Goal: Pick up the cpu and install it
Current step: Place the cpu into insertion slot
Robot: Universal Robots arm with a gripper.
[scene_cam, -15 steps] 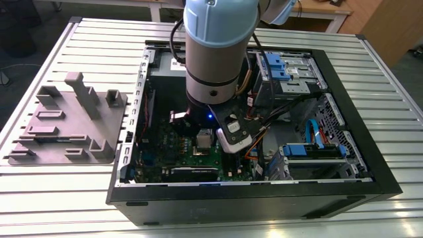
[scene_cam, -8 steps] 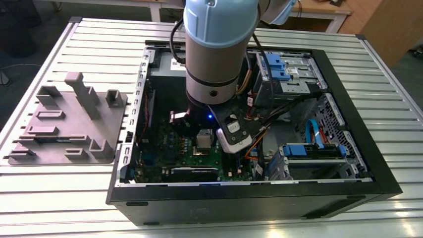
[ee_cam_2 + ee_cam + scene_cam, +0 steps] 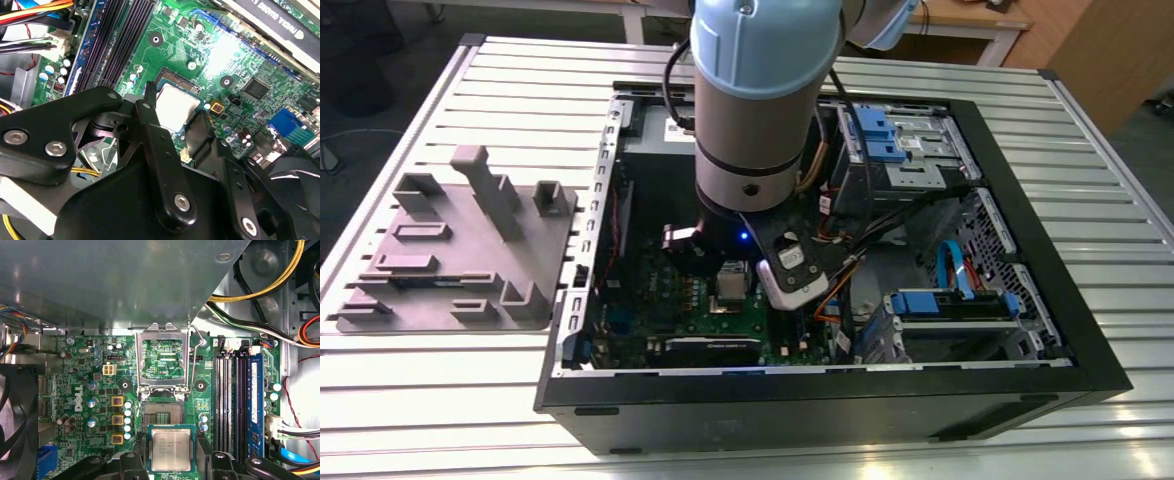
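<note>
The cpu [image 3: 171, 450] is a small square chip with a pale metal top, and my gripper [image 3: 171, 452] is shut on it, one dark finger against each of two opposite edges. It hangs just beside the open dark socket [image 3: 161, 416] of the green motherboard [image 3: 80, 370]. The socket's metal load frame [image 3: 140, 360] stands flipped up. In the second wrist view the cpu [image 3: 176, 106] sits between the fingertips [image 3: 149, 92] above the board. In the exterior view the arm [image 3: 754, 120] reaches down into the open computer case [image 3: 1067, 330], with the cpu [image 3: 734, 286] under it.
Memory slots [image 3: 234, 400] run beside the socket, with a black fan [image 3: 15, 415] on the other side. Cables [image 3: 270, 285] cross the case wall. A graphics card [image 3: 714, 350] and blue drive bays [image 3: 947, 305] fill the case. A grey fixture plate [image 3: 454, 250] lies at the exterior view's left.
</note>
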